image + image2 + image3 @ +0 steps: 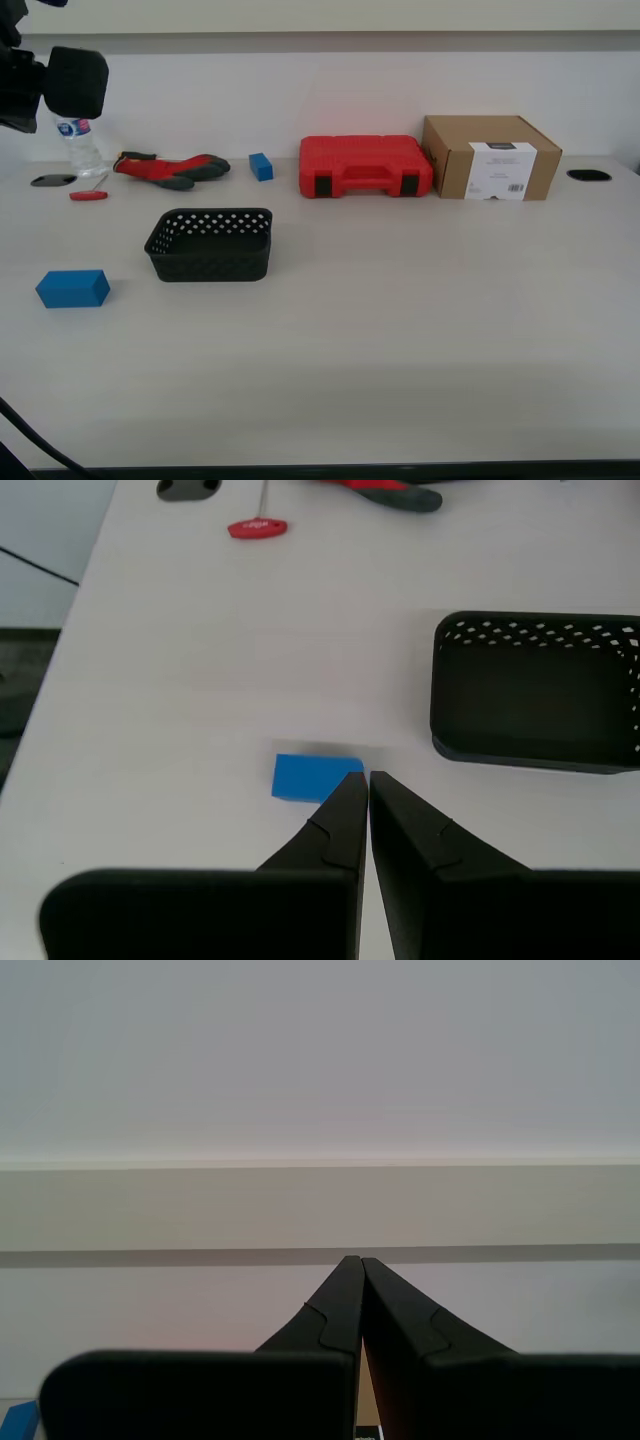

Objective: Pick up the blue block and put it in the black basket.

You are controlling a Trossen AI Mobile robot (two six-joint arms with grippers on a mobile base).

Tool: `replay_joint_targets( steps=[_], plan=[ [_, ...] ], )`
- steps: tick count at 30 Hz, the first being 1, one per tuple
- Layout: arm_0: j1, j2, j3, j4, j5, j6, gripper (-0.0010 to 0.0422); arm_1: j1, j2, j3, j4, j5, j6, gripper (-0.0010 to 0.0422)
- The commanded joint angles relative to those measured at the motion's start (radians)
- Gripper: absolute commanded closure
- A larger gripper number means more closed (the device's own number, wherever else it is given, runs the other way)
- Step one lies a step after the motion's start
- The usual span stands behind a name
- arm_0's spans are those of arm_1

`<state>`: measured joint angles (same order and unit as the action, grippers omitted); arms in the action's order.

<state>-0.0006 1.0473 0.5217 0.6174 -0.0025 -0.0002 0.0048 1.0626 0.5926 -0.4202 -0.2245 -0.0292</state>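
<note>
On the desk's left side, beside the black basket (210, 244), lies the blue block (72, 288). First gripper (367, 776) hangs above it, jaws closed; it should open wide, then descend squarely.

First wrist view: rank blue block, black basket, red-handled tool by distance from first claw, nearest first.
1. Bright blue rectangular block: just beyond the fingertips of my first claw.
2. Black perforated plastic basket: off to one side, apart from the block.
3. Small red-handled tool: far across the table, near the edge.
</note>
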Motion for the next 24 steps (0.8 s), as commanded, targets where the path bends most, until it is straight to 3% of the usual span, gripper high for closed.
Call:
replay_joint_targets(
  steps=[1, 6, 9, 11, 14, 16, 20, 24],
  plan=[
    [0.001, 0.000, 0.001, 0.002, 0.000, 0.000, 0.0413, 0.003, 0.000, -0.031, 0.000, -0.010, 0.053, 0.0413],
    [0.001, 0.000, 0.001, 0.002, 0.000, 0.000, 0.0413, 0.008, 0.043, -0.051, 0.034, -0.015, 0.434, 0.0412],
    [0.000, 0.000, 0.001, 0.002, 0.000, 0.000, 0.0413, 0.009, 0.102, -0.050, 0.031, -0.034, 0.789, 0.0412],
    [0.000, 0.000, 0.001, 0.002, 0.000, 0.000, 0.0413, 0.010, 0.150, -0.050, 0.032, -0.102, 1.039, 0.0413],
    [0.000, 0.000, 0.001, 0.002, 0.000, 0.000, 0.0413, 0.024, 0.238, -0.051, 0.025, -0.132, 1.310, 0.0413],
    [0.000, 0.000, 0.001, 0.003, 0.000, 0.000, 0.0413, 0.051, 0.304, -0.051, 0.039, -0.121, 1.388, 0.0413],
    [0.001, 0.000, 0.001, 0.002, 0.000, 0.000, 0.0413, 0.154, 0.446, -0.042, 0.053, -0.121, 1.402, 0.0413],
    [0.001, 0.000, 0.001, 0.002, 0.000, 0.000, 0.0413, 0.206, 0.490, -0.014, 0.043, -0.039, 1.458, 0.0412]
  ],
)
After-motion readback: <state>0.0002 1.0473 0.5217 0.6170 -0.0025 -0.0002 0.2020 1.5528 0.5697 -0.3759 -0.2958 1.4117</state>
